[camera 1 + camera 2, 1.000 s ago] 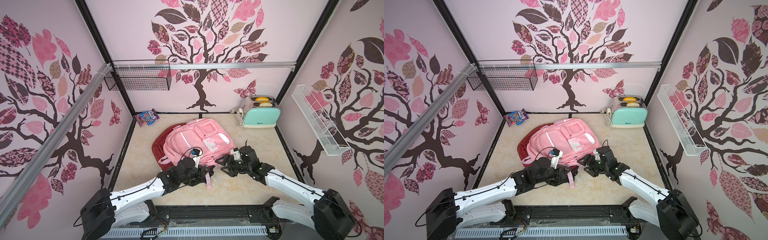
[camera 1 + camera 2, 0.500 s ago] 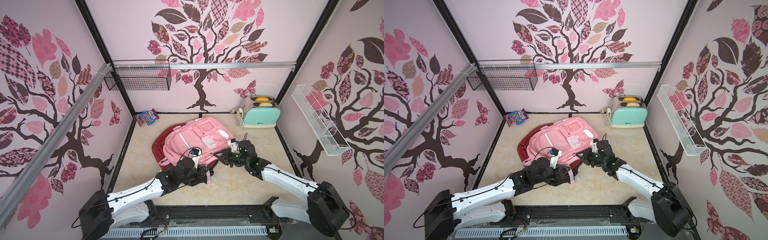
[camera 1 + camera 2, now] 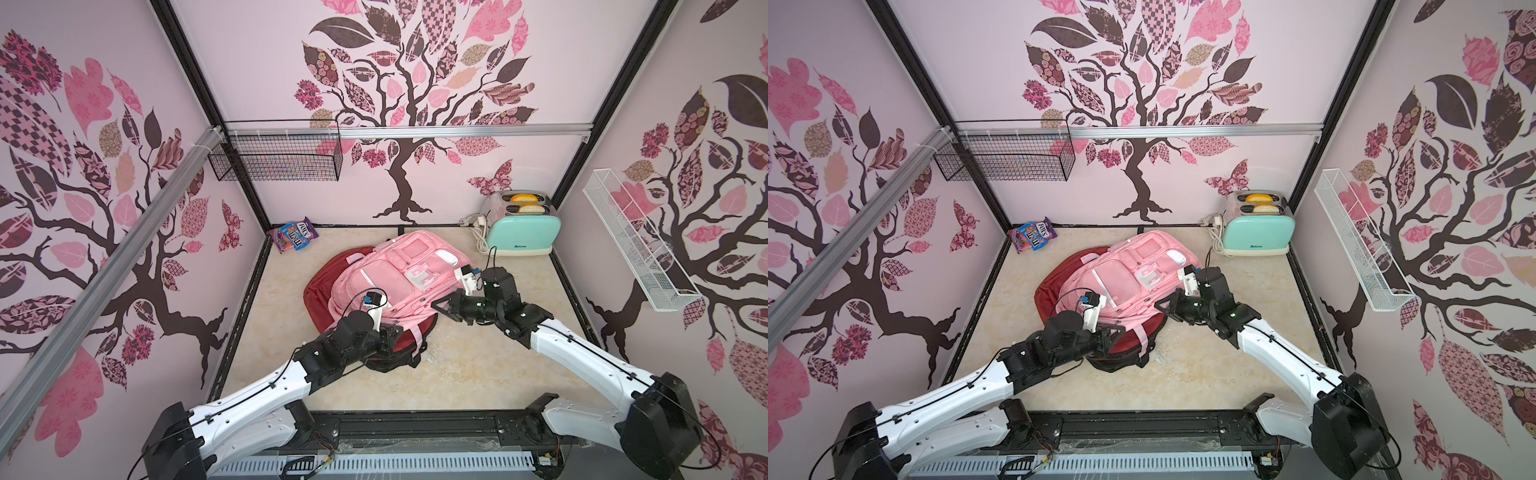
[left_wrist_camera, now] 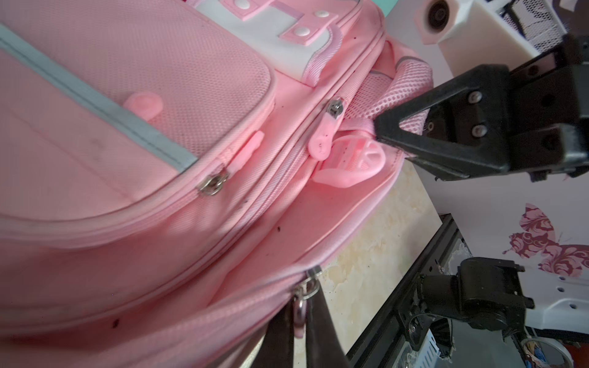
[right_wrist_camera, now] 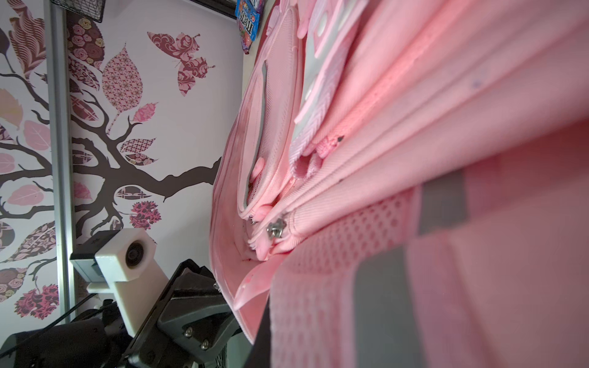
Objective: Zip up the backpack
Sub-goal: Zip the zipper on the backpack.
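Note:
A pink backpack (image 3: 399, 282) (image 3: 1125, 278) lies face up on a dark red bag in both top views. My left gripper (image 3: 395, 332) (image 3: 1119, 330) is at its near edge. In the left wrist view this gripper (image 4: 299, 318) is shut on a pink zipper pull (image 4: 299, 313) that hangs from a metal slider (image 4: 310, 283). My right gripper (image 3: 438, 303) (image 3: 1160, 303) (image 4: 379, 127) is shut on the mesh side panel (image 5: 318, 286) at the backpack's right edge, and one dark finger (image 5: 259, 337) shows beside the mesh. Another slider (image 4: 334, 110) sits on the middle zip close to the right gripper.
The dark red bag (image 3: 324, 282) sticks out under the backpack on the left and near sides. A mint toaster (image 3: 523, 232) with a cord stands at the back right. A candy bag (image 3: 293, 237) leans in the back left corner. A black wire basket (image 3: 274, 153) and a white wire shelf (image 3: 636, 245) hang on the walls.
My right gripper moved away from the front edge to the backpack's right side and went from open to shut on the mesh. The left gripper kept its hold and moved a little to the left.

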